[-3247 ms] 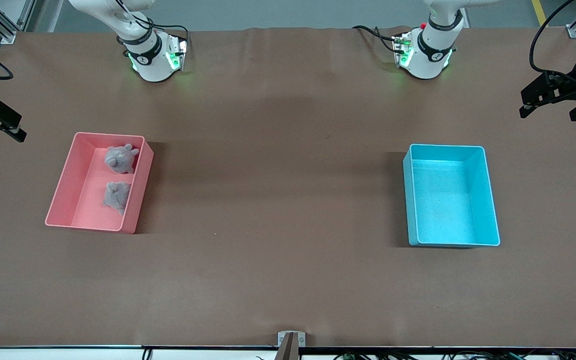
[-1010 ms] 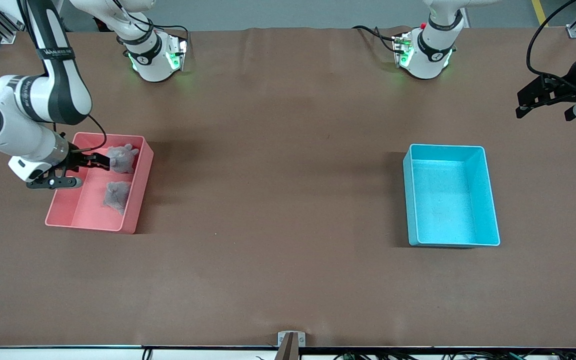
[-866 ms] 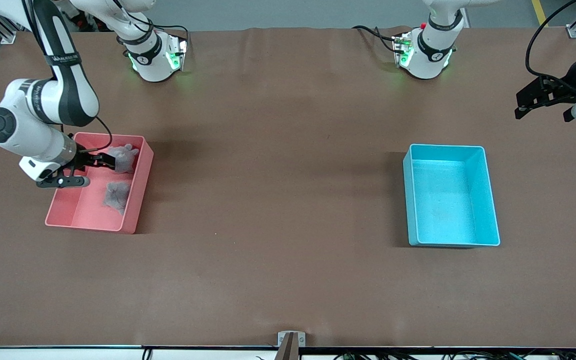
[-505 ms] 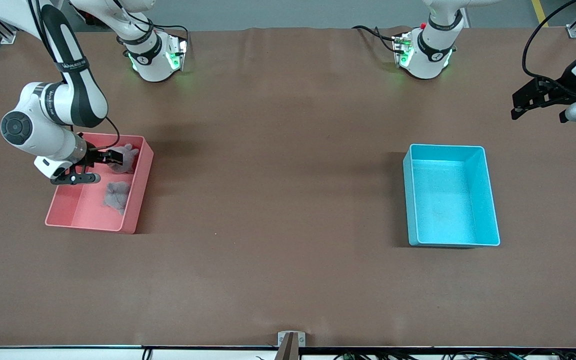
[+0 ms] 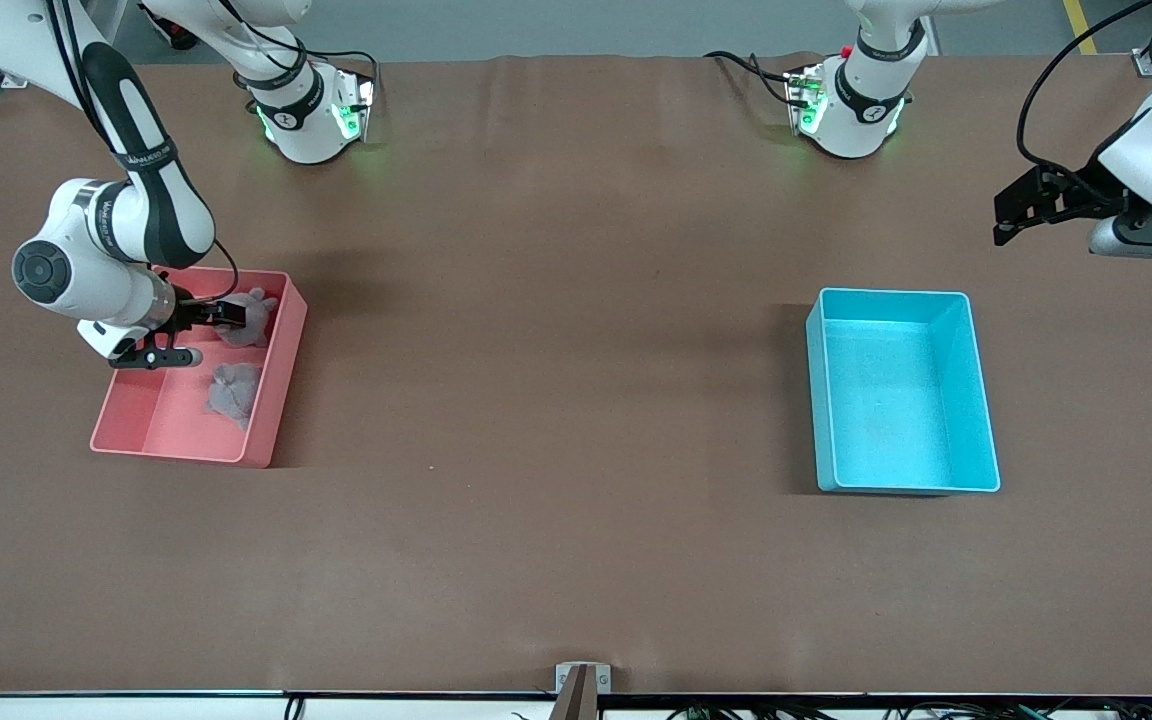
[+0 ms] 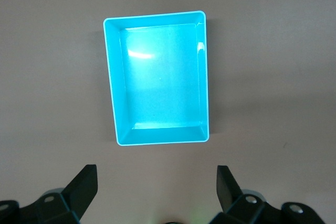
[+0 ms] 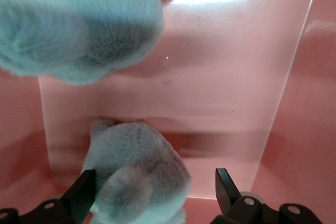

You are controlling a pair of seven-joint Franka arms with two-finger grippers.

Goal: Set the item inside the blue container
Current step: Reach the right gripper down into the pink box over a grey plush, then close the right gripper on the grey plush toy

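The blue container [image 5: 901, 400] stands bare toward the left arm's end of the table; the left wrist view looks straight down on this container [image 6: 160, 72]. Two grey plush toys lie in a pink bin [image 5: 171, 415] toward the right arm's end. My right gripper [image 5: 224, 318] reaches into that bin, open, with its fingers on either side of the plush [image 5: 252, 316] lying farther from the front camera. In the right wrist view that plush [image 7: 139, 179] sits between the open right gripper [image 7: 152, 192]. My left gripper [image 5: 1021, 210] hovers open and holds nothing.
The second plush [image 5: 233, 392] lies in the same bin, nearer the front camera, and fills a corner of the right wrist view [image 7: 79, 24]. The pink bin's walls [image 7: 294, 129] close in around the right gripper. Brown table surface [image 5: 556, 380] stretches between the two bins.
The right gripper has slid farther into the pink bin until its open fingers bracket the plush. The left gripper has drifted a little toward the table's middle, still open.
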